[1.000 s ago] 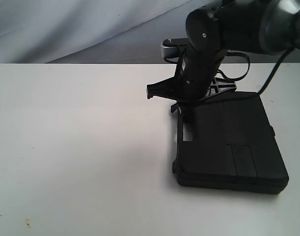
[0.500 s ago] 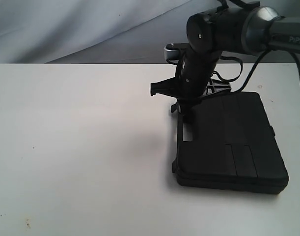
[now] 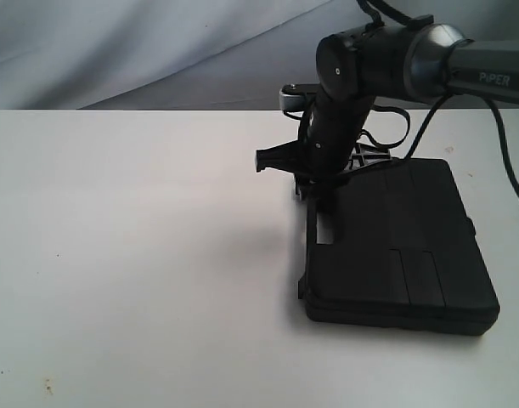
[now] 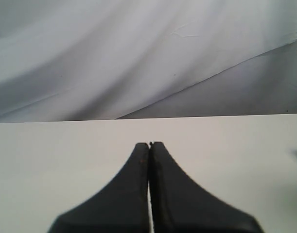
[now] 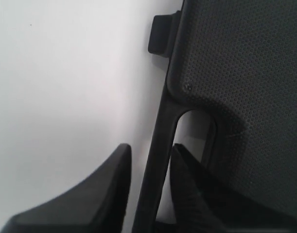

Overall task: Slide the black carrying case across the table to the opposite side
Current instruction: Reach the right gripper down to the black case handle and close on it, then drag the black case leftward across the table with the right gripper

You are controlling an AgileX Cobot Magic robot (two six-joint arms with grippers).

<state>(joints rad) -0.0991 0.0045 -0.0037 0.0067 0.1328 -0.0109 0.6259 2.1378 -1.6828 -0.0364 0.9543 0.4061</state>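
The matte black case [image 3: 403,246] lies flat on the white table [image 3: 140,255], at the right of the exterior view, its handle slot [image 3: 325,231] facing left. My right gripper [image 3: 321,202] points down at that handle end. In the right wrist view the right gripper [image 5: 149,156] is open and straddles the case's handle bar [image 5: 163,131]. One finger [image 5: 189,189] sits inside the slot and the other finger [image 5: 114,187] is outside over the table, with a gap beside the bar. My left gripper [image 4: 149,144] is shut and empty above bare table.
A small side latch [image 5: 160,34] juts from the case [image 5: 245,63] edge. Grey draped cloth [image 3: 115,51] hangs behind the table's far edge. The right arm's cable [image 3: 505,161] loops over the case's far right corner.
The right arm's upper links have swung back and away from the camera. The gripper stays at the handle, and the case has not moved.
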